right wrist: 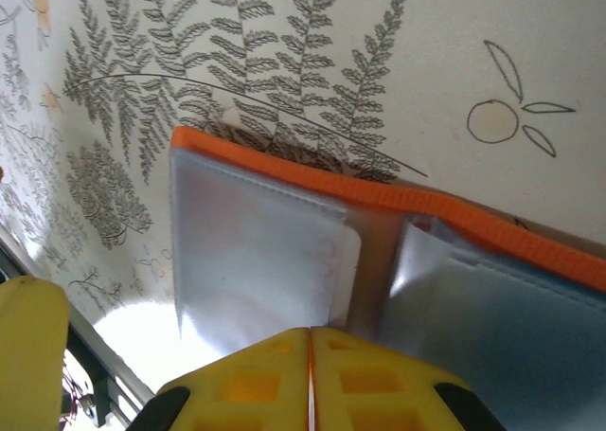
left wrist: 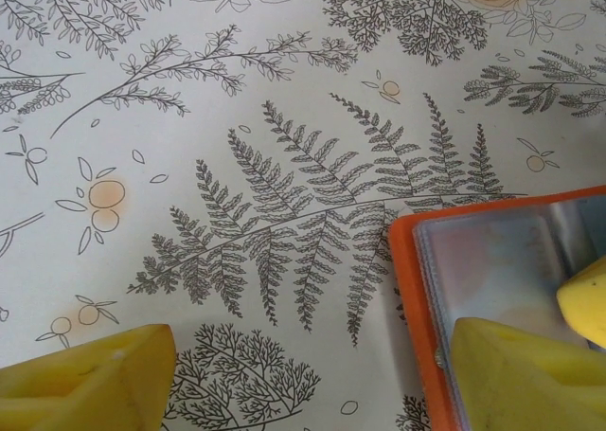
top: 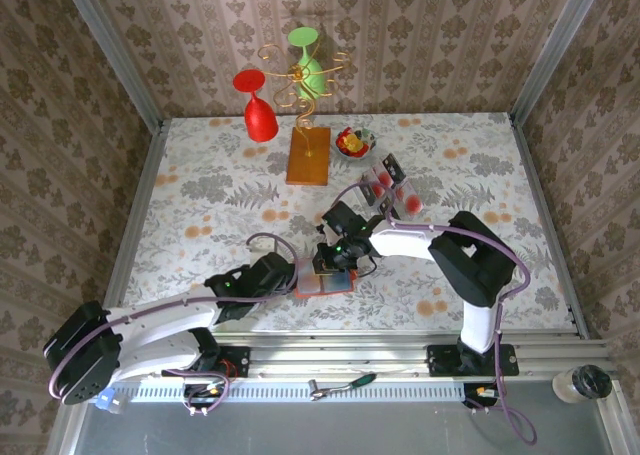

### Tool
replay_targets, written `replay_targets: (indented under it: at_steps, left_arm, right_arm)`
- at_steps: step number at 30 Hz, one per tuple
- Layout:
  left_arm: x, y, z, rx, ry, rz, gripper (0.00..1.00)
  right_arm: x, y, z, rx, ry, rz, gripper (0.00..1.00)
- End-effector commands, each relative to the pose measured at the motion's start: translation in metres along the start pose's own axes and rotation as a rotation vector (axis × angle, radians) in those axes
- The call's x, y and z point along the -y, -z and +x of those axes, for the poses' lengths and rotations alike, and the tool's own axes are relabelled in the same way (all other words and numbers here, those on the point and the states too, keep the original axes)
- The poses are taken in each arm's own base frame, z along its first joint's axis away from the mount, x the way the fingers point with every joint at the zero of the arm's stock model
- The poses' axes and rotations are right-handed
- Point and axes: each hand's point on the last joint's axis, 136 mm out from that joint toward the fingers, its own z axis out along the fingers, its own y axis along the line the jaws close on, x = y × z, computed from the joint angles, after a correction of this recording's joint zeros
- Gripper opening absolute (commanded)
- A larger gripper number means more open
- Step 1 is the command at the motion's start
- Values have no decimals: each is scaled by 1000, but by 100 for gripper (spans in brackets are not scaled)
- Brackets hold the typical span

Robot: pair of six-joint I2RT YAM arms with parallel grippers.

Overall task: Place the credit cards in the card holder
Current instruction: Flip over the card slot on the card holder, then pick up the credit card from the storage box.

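The left gripper (top: 295, 277) sits low at the left edge of the card holder (top: 325, 283), with its fingers spread wide. On the left wrist camera, one yellow finger (left wrist: 90, 379) is out over the bare fern-print table (left wrist: 237, 118). The other finger (left wrist: 530, 374) is planted on the near corner of the holder, over the orange rim and onto the grey-blue panel. Nothing lies between the two fingers but tablecloth and the holder's orange edge. Another yellow tip pokes in over the panel, just beyond that second finger, at the right edge of the picture.

On the other side, the right gripper (top: 335, 260) is right on top of the holder. Its wrist camera shows the pads (right wrist: 256, 384) pressed flat together, with only a thin reddish seam between them. Whether they have nipped a bit of the clear sleeve I cannot tell. The holder lies open directly ahead of those closed fingertips. Two shiny plastic pockets sit side by side, the orange border runs along the far side, and one pocket's flap ends just in front of the tips.

The credit cards (top: 390, 187) lie well beyond the right gripper's fingers, in a loose cluster on the table. There are pinkish ones with red spots and a dark one at the far end, all apart from the holder. Farther out from them sits a small bowl (top: 355, 142), beside an orange-brown block (top: 308, 157).
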Motion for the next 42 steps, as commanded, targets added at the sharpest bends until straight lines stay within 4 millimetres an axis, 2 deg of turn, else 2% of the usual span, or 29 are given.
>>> replay_targets:
  at_steps: [1,10,20,24,29,32,36,39,42]
  left_arm:
    - [10,1,-5,8,-2,25,78]
    - [13,-6,4,-20,-17,21,78]
    - [16,-13,18,-48,-39,10,78]
    - [14,-17,26,-66,-51,-6,78]
    - [13,-18,28,-66,-56,-17,78]
    - [13,-18,28,-64,-58,-20,78]
    - [13,-18,29,-65,-58,-21,78]
    - [13,-18,29,-64,-58,-21,78]
    - [14,-18,28,-61,-57,-21,78]
  right_arm:
    - [-6,-5,-1,-13,24,-17,12]
    - [-5,-5,1,-14,19,-14,12]
    - [-19,11,-7,21,37,-27,13]
    - [-27,24,-15,47,44,-33,14]
    - [-31,57,-32,119,55,-27,19]
    - [-17,83,-45,171,67,40,27]
    - [25,126,-64,249,73,228,37]
    - [64,158,-74,285,100,444,38]
    - [92,182,-82,290,129,625,38]
